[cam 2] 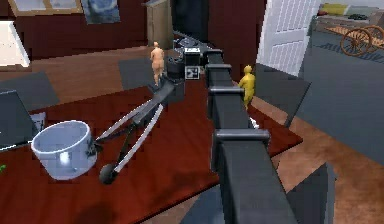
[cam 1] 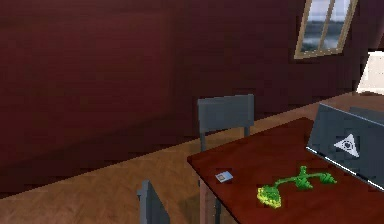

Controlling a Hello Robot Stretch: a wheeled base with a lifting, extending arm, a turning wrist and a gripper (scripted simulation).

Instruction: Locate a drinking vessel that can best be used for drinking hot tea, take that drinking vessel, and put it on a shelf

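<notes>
Arm side view: pincer (cam 2: 102, 158) nr grey pot (cam 2: 60, 160), hold unclear

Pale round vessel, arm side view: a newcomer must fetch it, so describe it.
Start at the reddish-brown table. Near its left end in the arm side view stands a pale bluish-white round vessel. Unlike the slim orange figure and yellow figure farther up, it is squat, hollow and wide-mouthed.
</notes>
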